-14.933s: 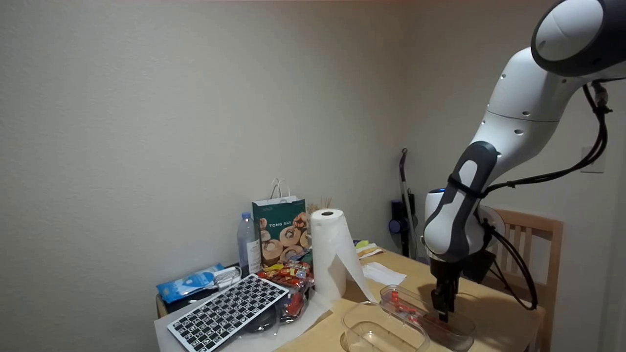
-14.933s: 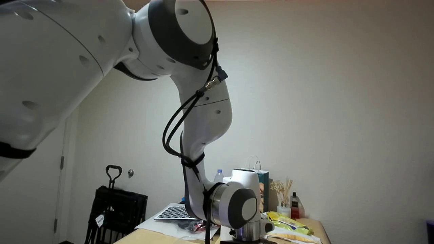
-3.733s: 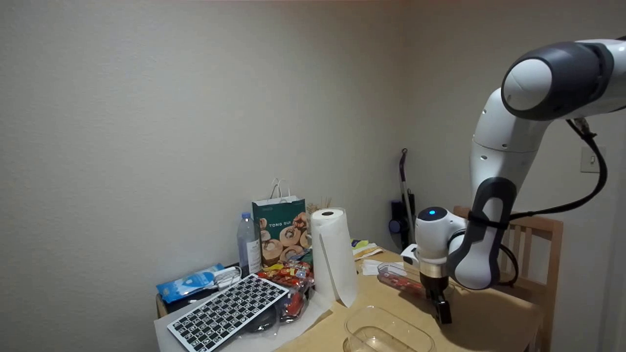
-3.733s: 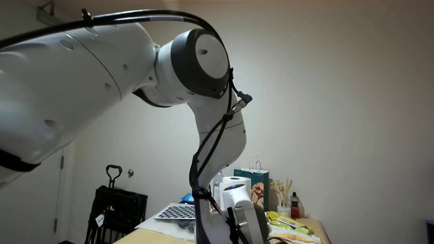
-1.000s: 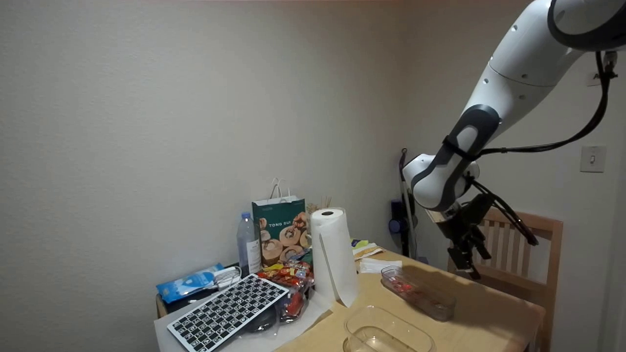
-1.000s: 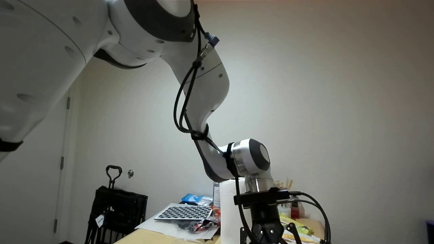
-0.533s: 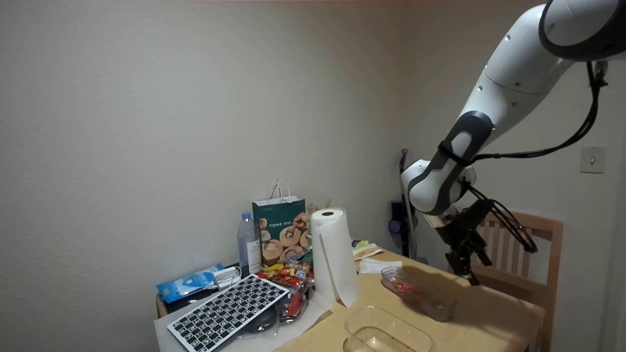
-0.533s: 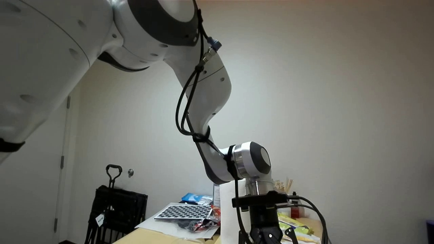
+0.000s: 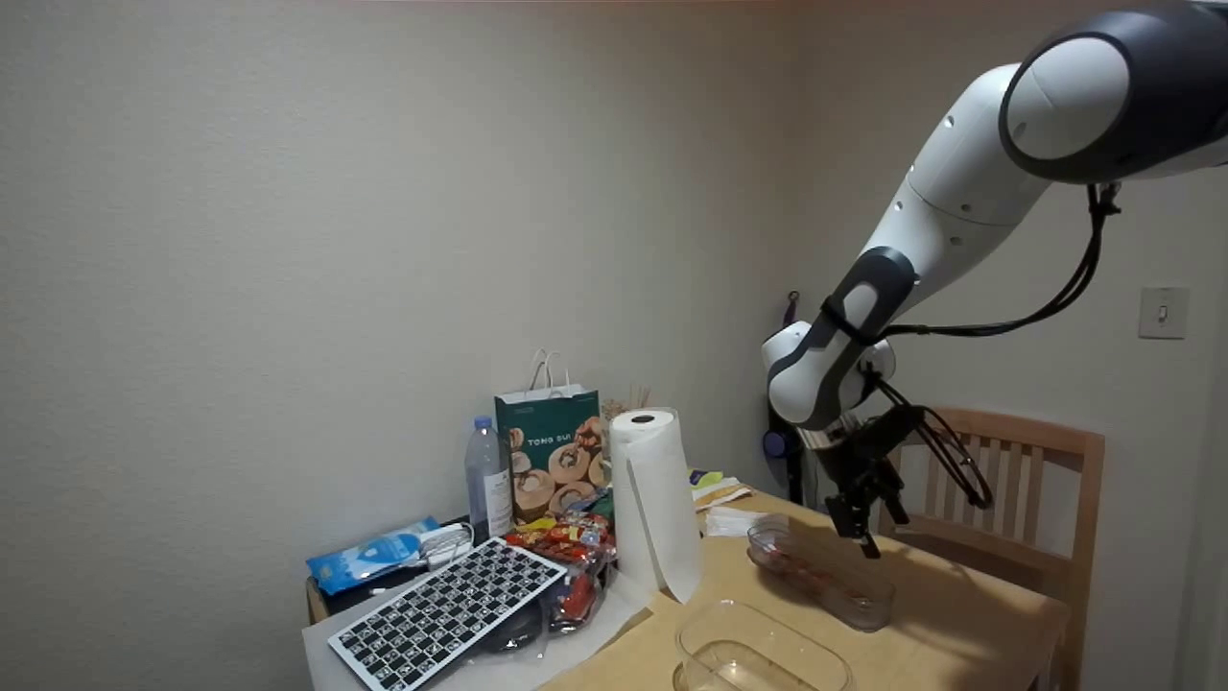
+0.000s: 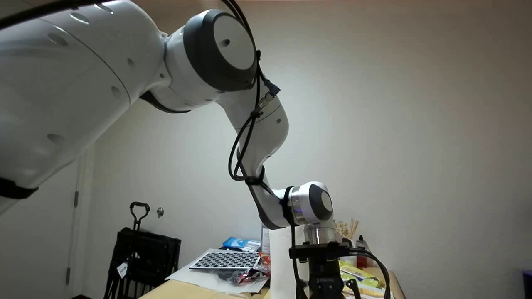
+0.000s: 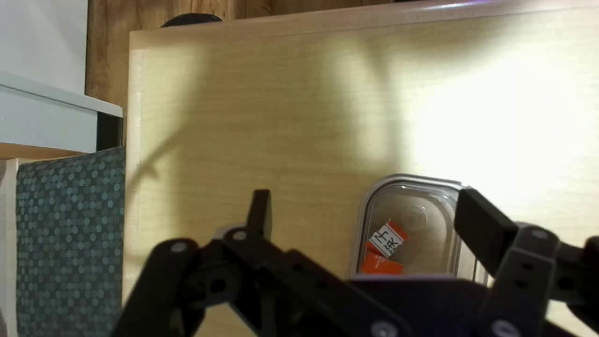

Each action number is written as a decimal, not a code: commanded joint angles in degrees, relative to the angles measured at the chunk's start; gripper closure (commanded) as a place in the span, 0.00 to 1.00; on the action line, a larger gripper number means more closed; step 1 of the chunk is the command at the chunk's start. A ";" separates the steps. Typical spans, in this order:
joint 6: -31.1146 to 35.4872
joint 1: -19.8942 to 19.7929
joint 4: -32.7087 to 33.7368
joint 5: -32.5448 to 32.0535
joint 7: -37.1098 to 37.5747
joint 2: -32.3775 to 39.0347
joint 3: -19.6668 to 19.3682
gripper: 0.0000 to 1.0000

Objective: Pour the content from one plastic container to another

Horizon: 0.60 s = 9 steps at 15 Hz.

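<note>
Nearest, at 5 o'clock in an exterior view, a wide box sits on the worktop, nothing seen inside. At its 1 o'clock, near but apart, is the long box with red packets. I guess that makes pouring easy. At the long box's 2 o'clock hangs the tool, spread wide, holding nothing, perhaps to fit round it. The wrist view shows writing on a packet, but no wide box.

I see a white paper roll near a green bag and a bottle, plus a checkered board. A half-hidden purple thing may be a vacuum.
</note>
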 commanded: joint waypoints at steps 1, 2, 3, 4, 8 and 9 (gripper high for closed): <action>-0.04 0.10 0.28 0.11 -0.10 0.20 -0.12 0.00; -0.01 0.10 0.29 0.10 -0.10 0.21 -0.12 0.00; 0.76 -0.39 0.16 0.10 -2.08 1.06 0.40 0.00; 2.58 -0.59 -0.22 -0.50 -3.16 1.41 0.52 0.00; 9.62 -1.19 1.73 -3.98 -8.54 5.70 0.13 0.00; 10.52 -1.39 2.84 -4.29 -9.12 6.84 -0.02 0.00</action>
